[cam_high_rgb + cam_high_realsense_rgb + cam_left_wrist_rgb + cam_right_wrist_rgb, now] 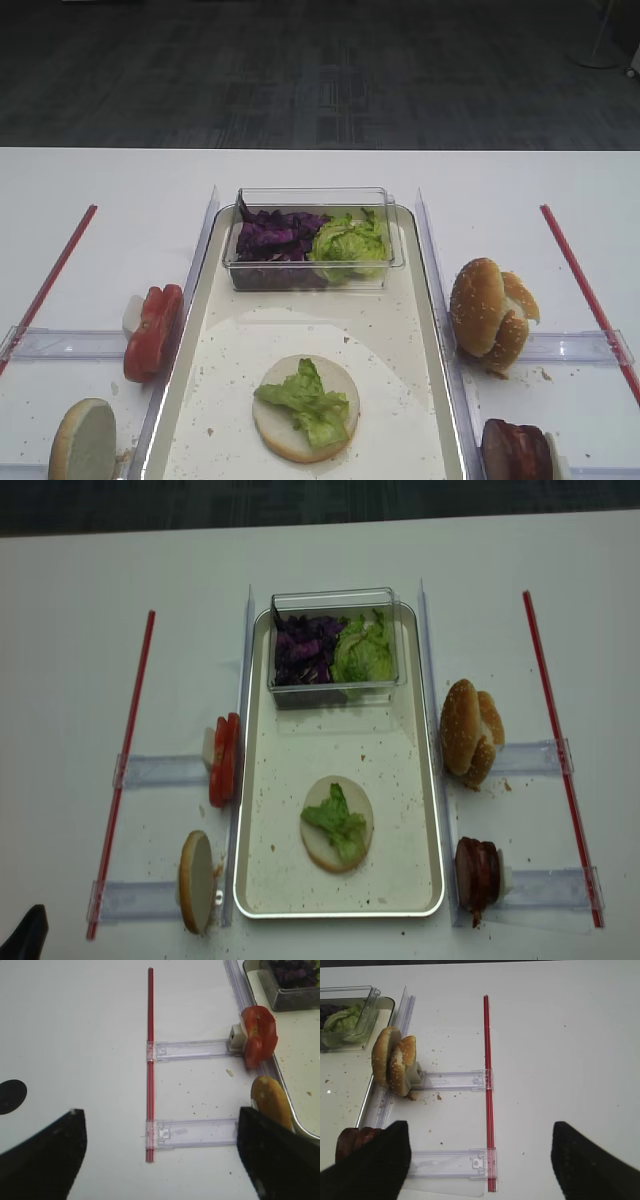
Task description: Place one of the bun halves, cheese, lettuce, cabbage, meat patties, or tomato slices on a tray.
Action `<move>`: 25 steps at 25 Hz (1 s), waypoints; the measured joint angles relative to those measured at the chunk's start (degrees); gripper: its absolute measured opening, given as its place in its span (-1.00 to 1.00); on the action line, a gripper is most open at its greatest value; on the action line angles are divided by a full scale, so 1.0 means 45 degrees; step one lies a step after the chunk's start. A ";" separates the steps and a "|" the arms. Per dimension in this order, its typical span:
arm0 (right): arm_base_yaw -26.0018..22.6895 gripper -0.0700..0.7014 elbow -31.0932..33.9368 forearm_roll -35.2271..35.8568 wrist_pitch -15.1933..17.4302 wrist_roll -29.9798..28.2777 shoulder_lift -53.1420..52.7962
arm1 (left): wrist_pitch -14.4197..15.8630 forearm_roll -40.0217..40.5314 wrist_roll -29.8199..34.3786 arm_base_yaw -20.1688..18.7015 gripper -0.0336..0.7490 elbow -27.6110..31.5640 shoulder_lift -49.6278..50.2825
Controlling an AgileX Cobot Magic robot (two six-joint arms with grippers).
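On a white tabletop [320, 175], a pale bun half topped with ruffled green lettuce [305, 405] lies in the long cream tray [415, 810]. Both end effectors, right [480, 1160] and left [160, 1152], hang spread and empty; the dark brown patties [478, 872] look the likely next layer.

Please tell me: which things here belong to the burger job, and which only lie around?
For the job: tray; bun halves; lettuce; cabbage; tomato slices; meat patties.
Only lying around: red strips; clear plastic holders; clear tub.
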 joint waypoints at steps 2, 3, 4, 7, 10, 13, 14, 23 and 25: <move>0.0000 0.72 0.0000 0.0000 0.0000 0.0000 0.0000 | 0.0000 0.0000 0.0000 0.0000 0.53 0.0000 0.0000; 0.0000 0.72 0.0000 0.0000 0.0000 0.0000 0.0000 | 0.0000 0.0000 0.0000 0.0000 0.53 0.0000 0.0000; 0.0000 0.73 0.0000 0.0000 0.0000 0.0000 0.0000 | 0.0000 0.0000 0.0000 0.0000 0.53 0.0000 0.0000; 0.0000 0.81 0.0000 0.0000 0.0000 0.0000 0.0000 | 0.0000 0.0000 0.0000 0.0000 0.53 0.0000 0.0000; 0.0000 0.88 0.0000 0.0000 0.0000 0.0000 0.0000 | 0.0000 0.0000 0.0000 0.0000 0.53 0.0000 0.0000; 0.0000 0.90 0.0000 0.0000 0.0000 0.0000 0.0000 | 0.0000 0.0000 0.0000 0.0000 0.53 0.0000 0.0000; 0.0000 0.90 0.0000 0.0000 0.0000 0.0000 0.0000 | 0.0000 0.0000 0.0000 0.0000 0.53 0.0000 0.0000; 0.0000 0.91 0.0000 0.0000 0.0000 0.0000 0.0000 | 0.0000 0.0000 0.0000 0.0000 0.53 0.0000 0.0000; 0.0000 0.91 0.0000 0.0000 0.0000 0.0000 0.0000 | 0.0000 0.0000 0.0000 0.0000 0.53 0.0000 0.0000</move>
